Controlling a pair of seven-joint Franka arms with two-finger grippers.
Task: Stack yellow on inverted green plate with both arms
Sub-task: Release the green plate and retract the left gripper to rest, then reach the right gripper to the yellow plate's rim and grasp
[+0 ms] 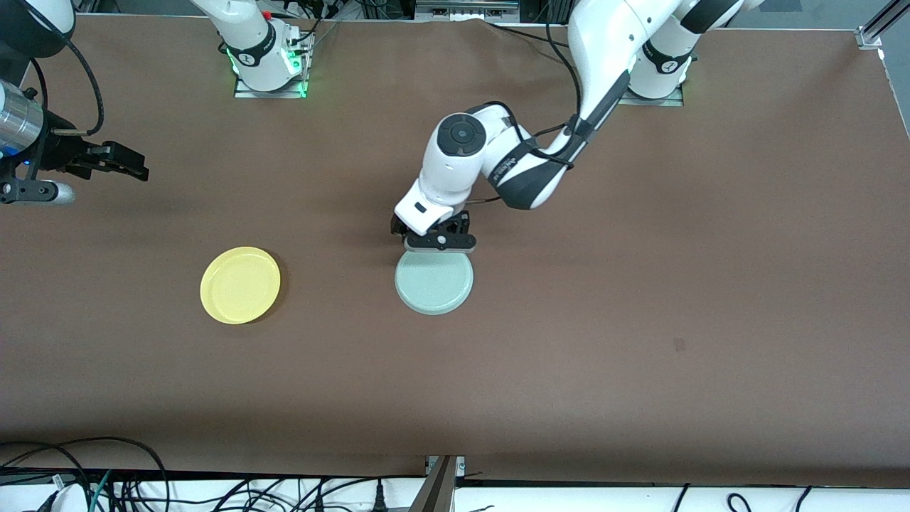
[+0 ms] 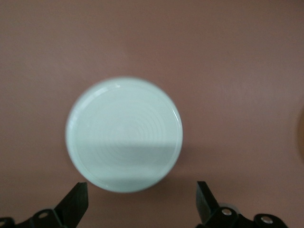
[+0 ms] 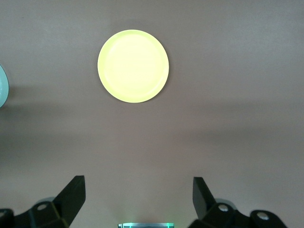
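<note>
The pale green plate [image 1: 434,282] lies upside down at the table's middle, its ringed underside up; it also shows in the left wrist view [image 2: 124,134]. My left gripper [image 1: 435,242] hovers open and empty over the plate's edge that is farther from the front camera; in the left wrist view [image 2: 142,202] its jaws stand wide apart. The yellow plate [image 1: 240,284] lies rim up toward the right arm's end and shows in the right wrist view [image 3: 133,65]. My right gripper [image 1: 117,162] is open and empty, up in the air near the table's end, well apart from the yellow plate.
The brown table [image 1: 640,299] has its front edge along the lower part of the front view, with cables below it. The arm bases [image 1: 266,64] stand at the back edge. A slice of the green plate [image 3: 3,86] shows at the right wrist view's border.
</note>
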